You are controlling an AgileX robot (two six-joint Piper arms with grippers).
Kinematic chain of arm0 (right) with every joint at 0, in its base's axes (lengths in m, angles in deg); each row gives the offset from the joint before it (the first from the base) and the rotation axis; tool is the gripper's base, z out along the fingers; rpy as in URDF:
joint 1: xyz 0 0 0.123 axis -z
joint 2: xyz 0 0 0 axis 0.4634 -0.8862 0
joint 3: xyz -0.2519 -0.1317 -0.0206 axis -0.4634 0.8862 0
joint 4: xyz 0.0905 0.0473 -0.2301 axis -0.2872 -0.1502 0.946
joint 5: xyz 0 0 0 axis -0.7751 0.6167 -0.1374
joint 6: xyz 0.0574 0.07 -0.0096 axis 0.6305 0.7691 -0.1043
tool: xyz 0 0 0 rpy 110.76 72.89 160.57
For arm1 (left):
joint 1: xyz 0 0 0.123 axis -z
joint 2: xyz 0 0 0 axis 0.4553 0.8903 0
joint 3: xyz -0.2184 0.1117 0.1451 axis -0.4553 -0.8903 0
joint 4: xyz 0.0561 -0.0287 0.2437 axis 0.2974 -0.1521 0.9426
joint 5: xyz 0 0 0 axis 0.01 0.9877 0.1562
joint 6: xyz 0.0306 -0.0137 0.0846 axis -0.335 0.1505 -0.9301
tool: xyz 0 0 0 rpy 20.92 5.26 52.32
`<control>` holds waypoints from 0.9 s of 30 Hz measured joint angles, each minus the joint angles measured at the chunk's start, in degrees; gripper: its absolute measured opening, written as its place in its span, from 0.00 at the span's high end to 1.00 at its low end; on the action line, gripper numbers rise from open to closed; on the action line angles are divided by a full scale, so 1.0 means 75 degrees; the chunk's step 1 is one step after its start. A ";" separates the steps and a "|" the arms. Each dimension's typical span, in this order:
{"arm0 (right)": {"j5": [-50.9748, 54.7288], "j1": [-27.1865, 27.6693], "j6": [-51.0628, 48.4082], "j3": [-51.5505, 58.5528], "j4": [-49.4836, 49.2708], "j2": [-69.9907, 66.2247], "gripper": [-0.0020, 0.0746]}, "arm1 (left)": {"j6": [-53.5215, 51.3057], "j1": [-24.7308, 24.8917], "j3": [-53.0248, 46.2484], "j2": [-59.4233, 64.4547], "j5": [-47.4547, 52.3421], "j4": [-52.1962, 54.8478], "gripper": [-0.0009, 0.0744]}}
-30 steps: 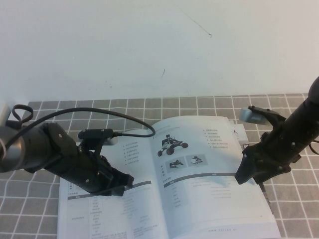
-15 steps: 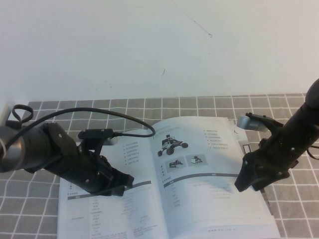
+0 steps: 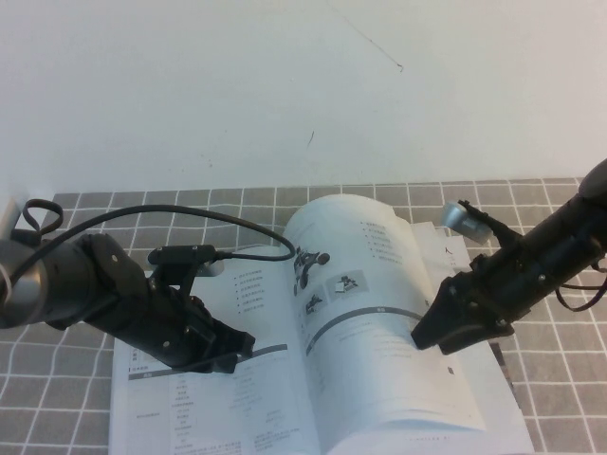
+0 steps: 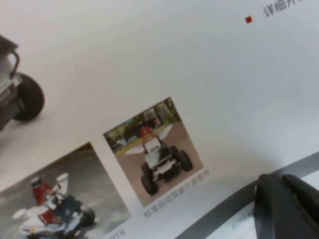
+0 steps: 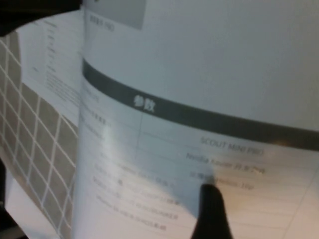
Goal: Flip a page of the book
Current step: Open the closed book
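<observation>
The book (image 3: 209, 408) lies open on the checked cloth. Its right-hand page (image 3: 379, 284), printed with rover photos and a grey bar, is lifted and bowed over towards the left. My right gripper (image 3: 424, 338) pushes against this page at its right edge. In the right wrist view, one dark finger (image 5: 213, 209) lies against the curved page (image 5: 199, 74); the other finger is hidden. My left gripper (image 3: 239, 353) is shut, with its tips resting on the left-hand page. In the left wrist view, it (image 4: 281, 199) sits on the grey bar beside the rover thumbnails.
A grey checked cloth (image 3: 57, 379) covers the table under the book. Behind it is a plain white surface (image 3: 285, 95). A black cable (image 3: 190, 216) loops from the left arm over the book's top edge.
My right gripper has moved left and pushed the right-hand page with it. The page has risen from flat into a tall bow. The left arm has not moved.
</observation>
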 joint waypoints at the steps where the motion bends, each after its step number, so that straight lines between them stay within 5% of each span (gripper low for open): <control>1: 0.0061 0.0000 -0.0125 0.0000 -0.0250 0.0002 0.37 | 0.0000 0.0000 0.0000 0.0000 0.0000 0.0000 0.99; 27: 0.0416 0.0106 -0.0930 -0.0149 -0.2834 0.0202 0.40 | 0.0000 0.0000 0.0000 0.0000 0.0042 0.0000 0.99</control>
